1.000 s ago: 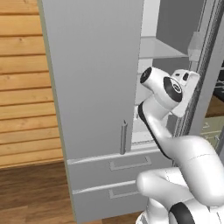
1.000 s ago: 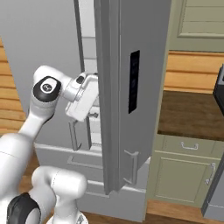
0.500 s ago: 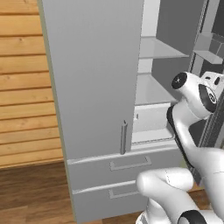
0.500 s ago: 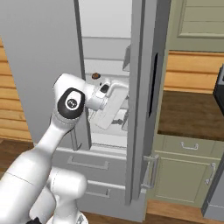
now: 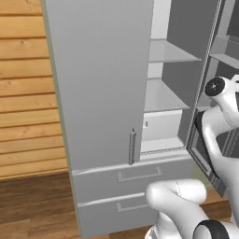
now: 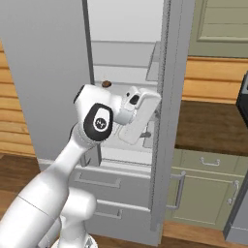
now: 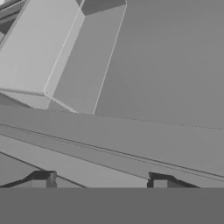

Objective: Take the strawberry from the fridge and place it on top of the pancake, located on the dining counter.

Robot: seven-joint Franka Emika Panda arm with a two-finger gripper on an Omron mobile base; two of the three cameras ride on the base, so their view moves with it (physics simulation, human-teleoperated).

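A tall light-grey fridge stands against a wooden plank wall. Its left door is closed and its right door is swung open, showing white shelves inside. Two drawers sit below the doors.

The white robot arm reaches into the open side, with its hand close to the inner face of the open door.

On a middle shelf, just behind the arm's wrist in the right base view, sits a small round brown item. Whether that is the fruit can't be told. The strawberry cannot be made out for certain on any visible shelf; it may be hidden by the arm or simply too small to see clearly.

Judging by its kind, the strawberry should be very light, soft and easily bruised, and a little slippery. A gentle pinch across its widest part, near the shoulders, looks safest.

The gripper shows two dark fingertips standing apart in the hand view, with nothing between them. They hold nothing and appear to touch nothing, facing plain grey fridge surfaces.
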